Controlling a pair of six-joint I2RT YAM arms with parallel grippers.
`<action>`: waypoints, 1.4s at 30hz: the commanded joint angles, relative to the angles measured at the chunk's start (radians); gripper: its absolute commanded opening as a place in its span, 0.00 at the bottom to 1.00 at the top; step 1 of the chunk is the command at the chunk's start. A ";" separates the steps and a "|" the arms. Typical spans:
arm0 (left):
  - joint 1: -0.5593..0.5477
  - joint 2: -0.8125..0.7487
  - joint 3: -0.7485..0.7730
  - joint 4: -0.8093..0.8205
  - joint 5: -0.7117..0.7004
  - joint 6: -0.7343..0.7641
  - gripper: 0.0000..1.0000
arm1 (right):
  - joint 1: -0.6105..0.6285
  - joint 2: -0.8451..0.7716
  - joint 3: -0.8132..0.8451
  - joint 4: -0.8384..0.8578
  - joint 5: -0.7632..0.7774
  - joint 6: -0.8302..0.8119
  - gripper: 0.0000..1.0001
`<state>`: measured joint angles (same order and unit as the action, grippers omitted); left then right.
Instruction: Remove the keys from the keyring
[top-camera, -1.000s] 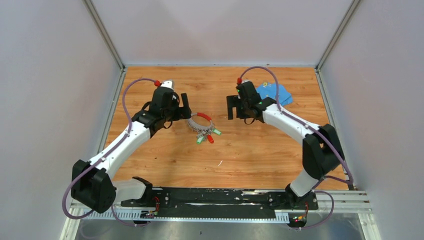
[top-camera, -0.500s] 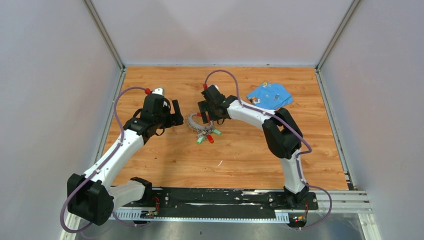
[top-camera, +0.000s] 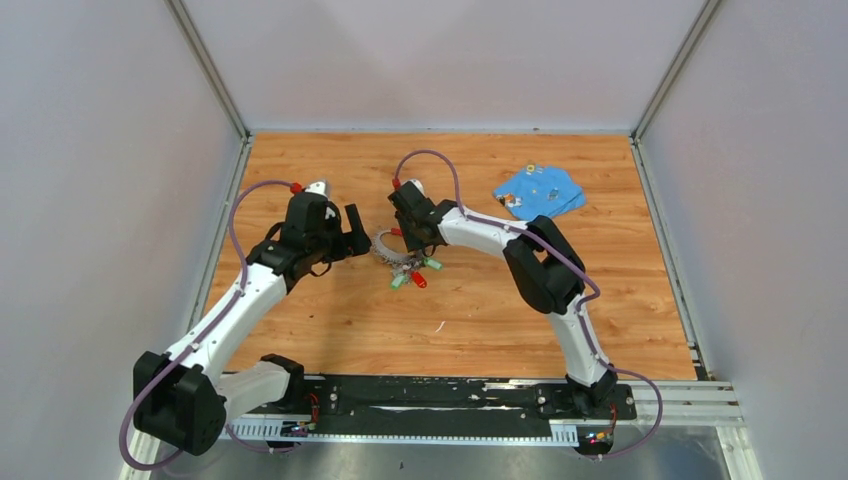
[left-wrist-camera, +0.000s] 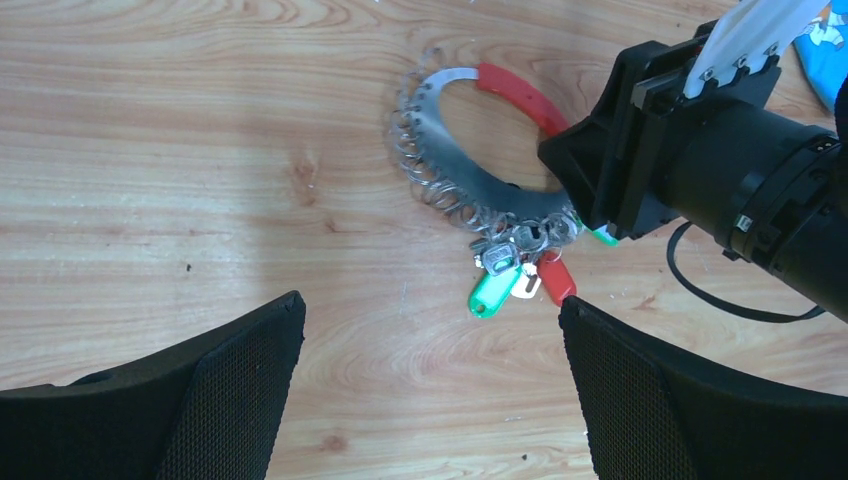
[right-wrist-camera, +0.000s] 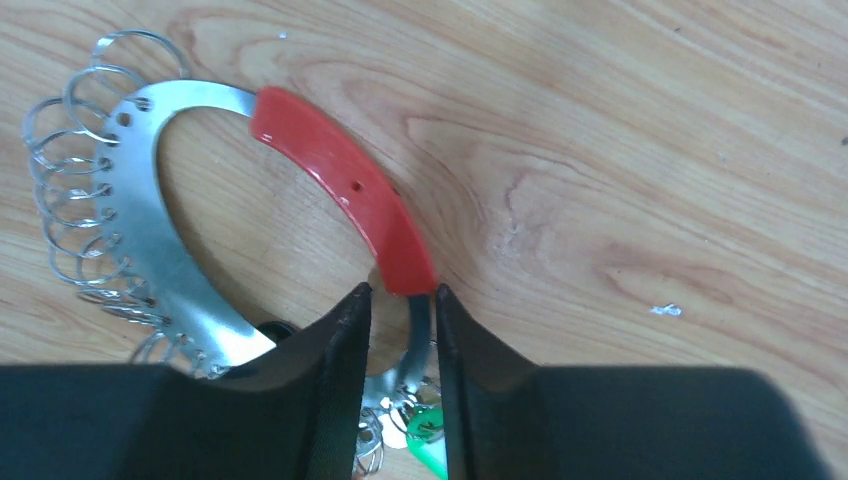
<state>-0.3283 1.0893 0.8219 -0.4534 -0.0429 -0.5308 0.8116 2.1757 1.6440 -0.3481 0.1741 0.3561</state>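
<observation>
- The keyring (right-wrist-camera: 150, 250) lies flat mid-desk (top-camera: 480, 310). It's thin, stiff sheet metal, shiny and probably slippery, and the red sleeve (right-wrist-camera: 340, 190) looks grippier.
- The keys (left-wrist-camera: 505, 265) bunch at its near end on little wire loops (right-wrist-camera: 70, 200). I'd guess they're light and floppy.
- Right claw (right-wrist-camera: 398, 300) straddles the rim just below the sleeve, can't tell if it's pinching.
- Left claw (left-wrist-camera: 430, 303) is wide open, empty, nearby.

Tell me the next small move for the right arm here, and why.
Probably close the right pincer onto the large thin metal keyring. Its fingers straddle the silver rim just past the red plastic sleeve, with a gap showing on one side, so it does not look clamped. The left pincer hovers wide open facing the small silvery keys; the ring likely needs pinning first.
</observation>
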 joint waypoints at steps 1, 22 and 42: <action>0.011 -0.002 -0.023 0.039 0.061 -0.052 1.00 | 0.006 -0.012 -0.055 0.026 -0.018 0.023 0.24; 0.038 0.193 -0.125 0.431 0.347 -0.483 1.00 | 0.068 -0.405 -0.487 0.440 0.027 -0.106 0.01; 0.039 0.399 -0.063 0.428 0.344 -0.799 0.73 | 0.282 -0.437 -0.608 0.696 0.255 -0.420 0.01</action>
<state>-0.2970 1.4605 0.7345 -0.0250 0.2722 -1.3102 1.0740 1.7367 1.0603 0.2913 0.3779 0.0116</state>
